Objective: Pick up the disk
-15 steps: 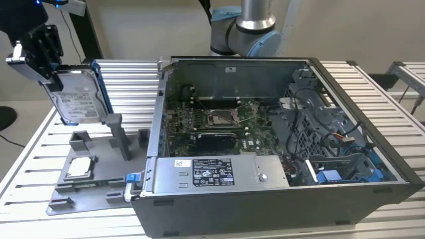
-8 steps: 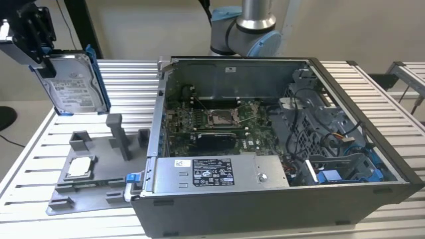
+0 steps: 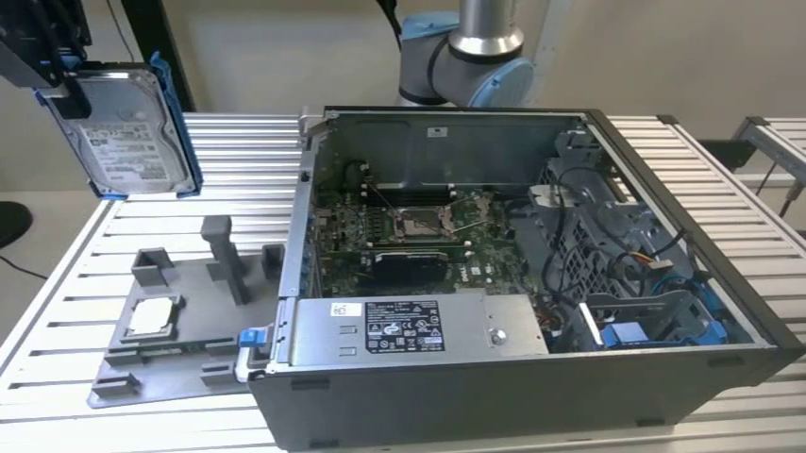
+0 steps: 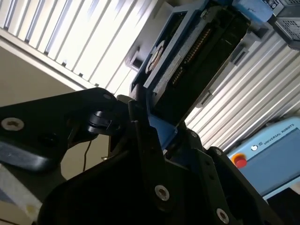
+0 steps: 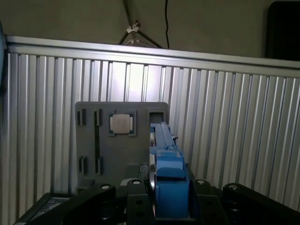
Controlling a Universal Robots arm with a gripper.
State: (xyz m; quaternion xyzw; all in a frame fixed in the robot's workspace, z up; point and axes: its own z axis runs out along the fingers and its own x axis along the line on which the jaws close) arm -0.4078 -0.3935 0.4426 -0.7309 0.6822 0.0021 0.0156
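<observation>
One disk (image 3: 126, 132) within the claw (image 5: 169, 190)

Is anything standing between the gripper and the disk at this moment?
Nothing visible does. In the first wrist view the gripper is shut on the blue frame of the disk. In the exterior view the disk hangs in the air, apart from the grey tray on the table.

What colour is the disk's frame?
The frame around the disk is blue; see the exterior view.
</observation>
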